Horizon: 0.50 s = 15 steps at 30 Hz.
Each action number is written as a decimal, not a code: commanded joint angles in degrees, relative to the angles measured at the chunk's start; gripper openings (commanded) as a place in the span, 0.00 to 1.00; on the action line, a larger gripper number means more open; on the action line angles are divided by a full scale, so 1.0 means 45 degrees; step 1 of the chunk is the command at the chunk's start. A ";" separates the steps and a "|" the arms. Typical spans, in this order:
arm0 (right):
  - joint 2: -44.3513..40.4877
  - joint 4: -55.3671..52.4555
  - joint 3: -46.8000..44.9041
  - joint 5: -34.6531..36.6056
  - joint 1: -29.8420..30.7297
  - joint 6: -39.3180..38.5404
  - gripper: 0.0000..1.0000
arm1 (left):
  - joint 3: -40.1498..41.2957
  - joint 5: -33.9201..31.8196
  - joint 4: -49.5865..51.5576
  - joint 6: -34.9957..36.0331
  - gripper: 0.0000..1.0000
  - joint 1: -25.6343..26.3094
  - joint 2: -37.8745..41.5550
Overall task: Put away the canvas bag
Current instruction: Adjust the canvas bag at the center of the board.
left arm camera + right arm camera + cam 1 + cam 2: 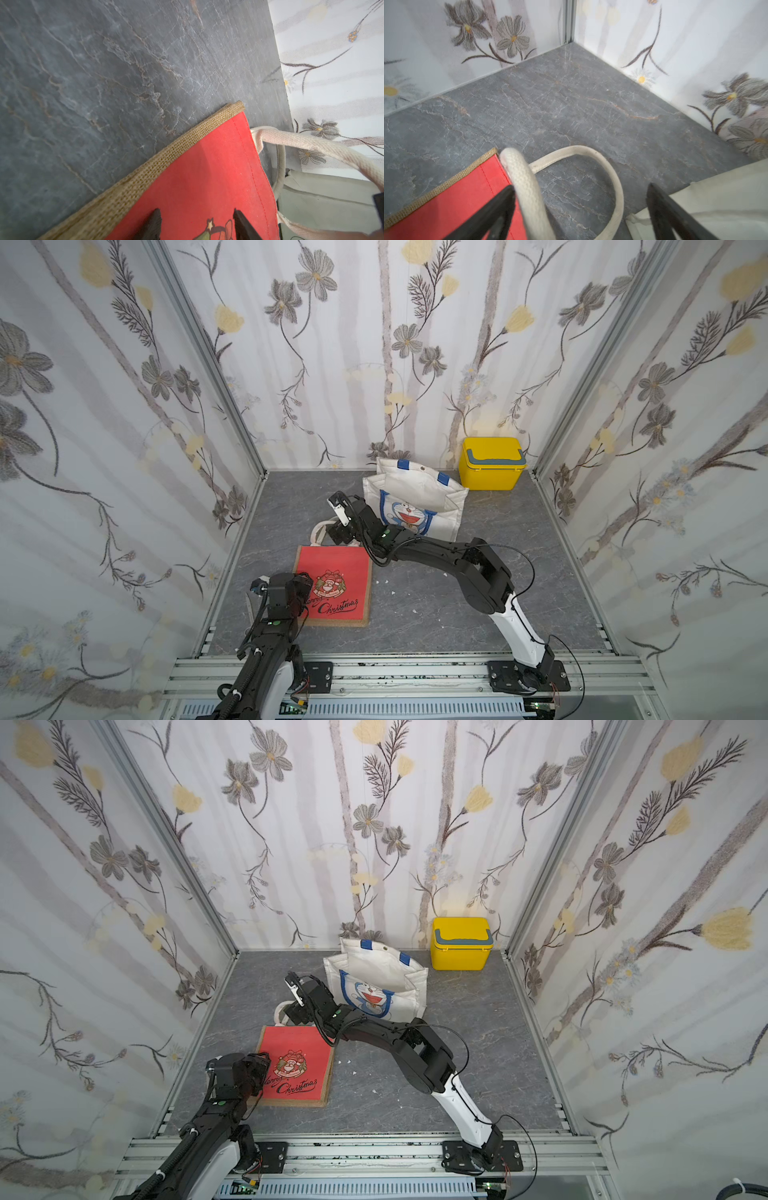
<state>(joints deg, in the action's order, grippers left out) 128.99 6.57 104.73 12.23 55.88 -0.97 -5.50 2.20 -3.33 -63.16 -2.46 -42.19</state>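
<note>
Flat bag (334,587) lies before the standing bag (415,502); box (491,464) right of that.

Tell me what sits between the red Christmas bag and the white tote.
The red bag's cream handles, the open right gripper straddling one; the right wrist view shows it.

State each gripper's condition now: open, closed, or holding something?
Left gripper: open over the red bag, holding nothing.
Right gripper: open; the bag's white handle runs between its fingers, ungripped.
</note>
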 commanded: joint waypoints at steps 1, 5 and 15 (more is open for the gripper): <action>-0.0666 0.0388 -0.0241 0.0163 0.0080 0.0269 1.00 | -0.0241 0.0098 0.0803 -0.0296 0.62 -0.0020 0.0132; -0.1228 0.0090 -0.0494 0.0368 0.0269 0.0418 1.00 | -0.0805 0.0035 0.1177 -0.0257 0.64 -0.0015 0.0309; -0.3398 0.0859 -0.3925 -0.0978 0.0526 0.1955 0.93 | -0.2196 -0.0440 0.2168 0.0347 0.71 -0.0020 0.0744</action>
<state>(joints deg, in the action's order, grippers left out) 115.79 8.19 89.80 9.85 57.65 4.58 -14.57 1.02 4.60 -61.52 -2.46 -39.00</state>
